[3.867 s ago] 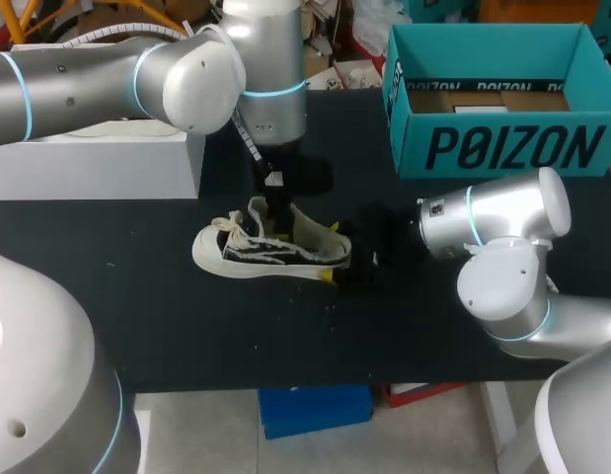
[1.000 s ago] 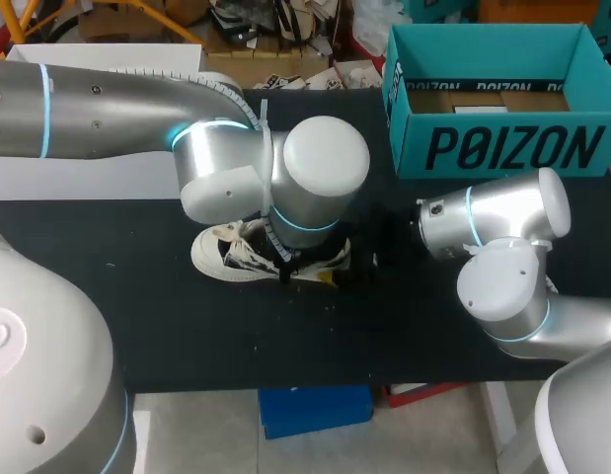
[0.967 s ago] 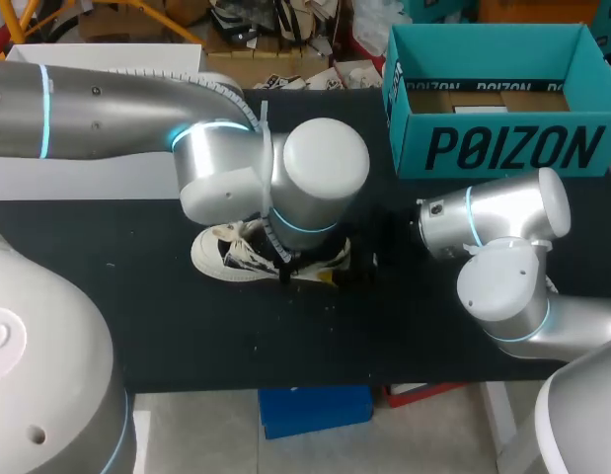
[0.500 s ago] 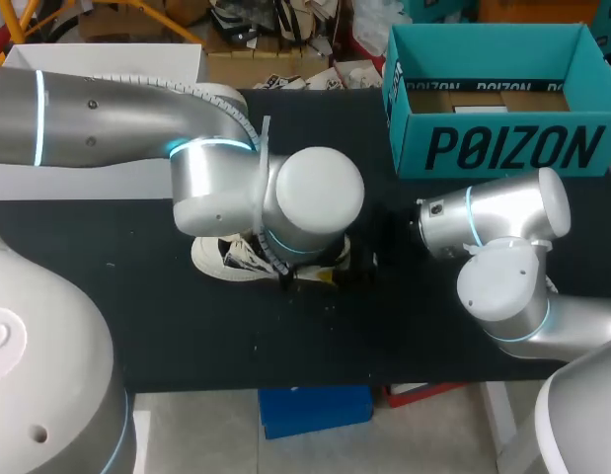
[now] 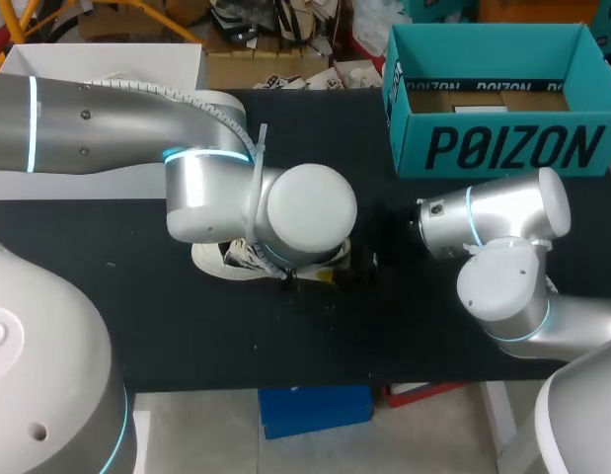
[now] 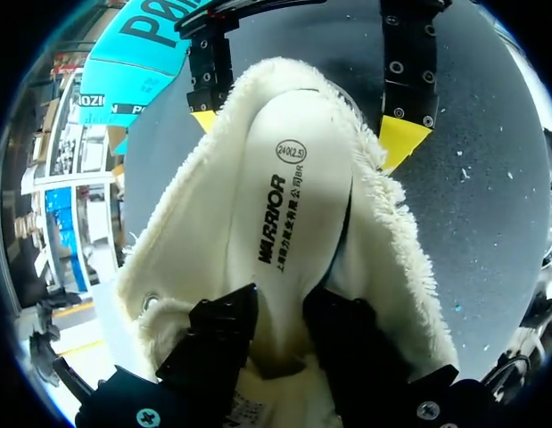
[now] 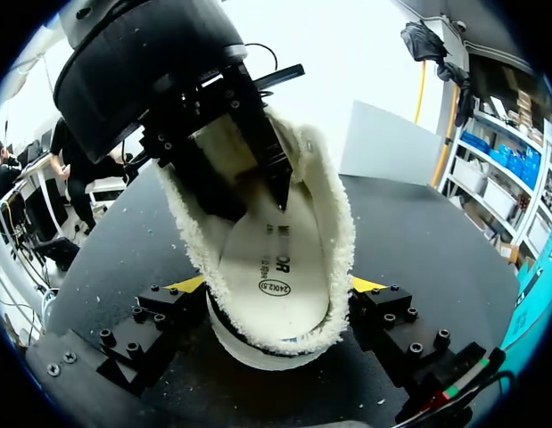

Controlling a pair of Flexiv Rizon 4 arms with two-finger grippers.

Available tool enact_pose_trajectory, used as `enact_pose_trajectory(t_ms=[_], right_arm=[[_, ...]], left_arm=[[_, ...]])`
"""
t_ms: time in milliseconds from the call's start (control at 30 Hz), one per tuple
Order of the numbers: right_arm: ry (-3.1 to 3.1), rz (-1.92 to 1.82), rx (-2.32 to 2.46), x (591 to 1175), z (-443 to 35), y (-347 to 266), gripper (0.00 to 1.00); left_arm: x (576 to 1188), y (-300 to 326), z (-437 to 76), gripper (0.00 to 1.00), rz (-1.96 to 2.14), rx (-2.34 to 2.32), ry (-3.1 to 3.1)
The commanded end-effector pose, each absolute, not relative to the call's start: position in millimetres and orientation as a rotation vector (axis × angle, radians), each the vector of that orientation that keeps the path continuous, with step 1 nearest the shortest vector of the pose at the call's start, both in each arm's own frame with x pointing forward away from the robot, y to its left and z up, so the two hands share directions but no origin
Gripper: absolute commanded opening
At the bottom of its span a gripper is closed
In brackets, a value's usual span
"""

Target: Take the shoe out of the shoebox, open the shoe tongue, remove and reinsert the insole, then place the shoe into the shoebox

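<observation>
- Two grips meet on one shoe [image 5: 214,259]. The right gripper [image 7: 277,287] clamps the heel between its yellow tips. The left gripper [image 6: 280,323] is sunk into the opening and appears closed narrowly on the forward part of the insole [image 6: 289,205]. The shoe sits on the table [image 5: 187,326], out of the shoebox [image 5: 502,148] and well apart from it.
- One risk is that the insole, pinched across its width, folds or creases and jams against the fleecy lining [image 6: 186,232].
- Another is that the heel clamp slips on the soft edge, so the whole shoe lifts or tips with the left arm.
- Lastly, the left tips are hidden inside the shoe, so they may catch lining along with the insole.
</observation>
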State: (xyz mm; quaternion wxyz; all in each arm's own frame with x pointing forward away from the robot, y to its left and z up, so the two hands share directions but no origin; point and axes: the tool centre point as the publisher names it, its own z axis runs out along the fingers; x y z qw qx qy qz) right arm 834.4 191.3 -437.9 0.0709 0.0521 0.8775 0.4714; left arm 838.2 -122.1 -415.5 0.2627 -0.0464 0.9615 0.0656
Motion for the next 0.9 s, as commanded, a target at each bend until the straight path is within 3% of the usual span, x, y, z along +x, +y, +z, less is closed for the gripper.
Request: enact_pose_trajectory(t_ms=[33, 133, 167, 200, 900], right_arm=[[2.641, 1.414, 0.159, 834, -442, 190, 0.0], [2.641, 1.414, 0.159, 834, -442, 190, 0.0], [2.641, 1.414, 0.159, 834, -442, 190, 0.0], [2.641, 1.414, 0.159, 834, -442, 190, 0.0], [2.641, 1.414, 0.159, 834, -442, 190, 0.0]], left_arm=[[881, -109, -479, 0.33, 0.173, -0.129, 2.6], [883, -109, -481, 0.3, 0.177, -0.124, 2.612], [883, -109, -482, 0.25, 0.176, -0.125, 2.618], [883, -109, -482, 0.0, 0.174, -0.122, 2.627], [858, -107, -468, 0.0, 0.092, -0.094, 2.766]])
